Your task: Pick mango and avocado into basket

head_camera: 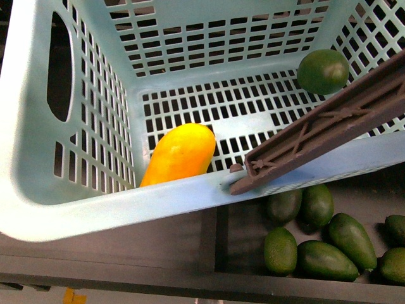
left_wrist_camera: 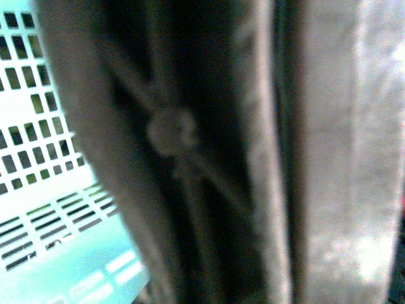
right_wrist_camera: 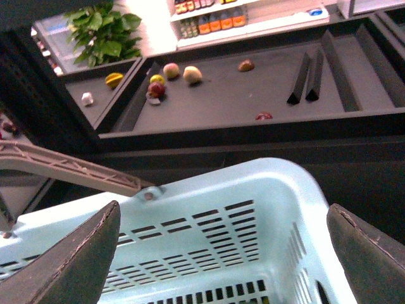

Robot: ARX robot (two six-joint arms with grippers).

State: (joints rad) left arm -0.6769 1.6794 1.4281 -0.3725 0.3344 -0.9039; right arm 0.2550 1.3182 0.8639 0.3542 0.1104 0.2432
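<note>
your mango (head_camera: 179,154) and avocado (head_camera: 323,71) both lie on the floor of the basket (head_camera: 38,190), well apart. your right gripper (right_wrist_camera: 221,253) hangs above it, fingers spread wide. the left wrist view is too blurred, so i cannot tell that gripper's state.

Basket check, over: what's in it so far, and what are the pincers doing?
Mango and avocado both lie in the basket. Right pincer open, empty, above the basket. Left pincer unseen; its camera blurred against the brown handle. Spare avocados outside.
</note>
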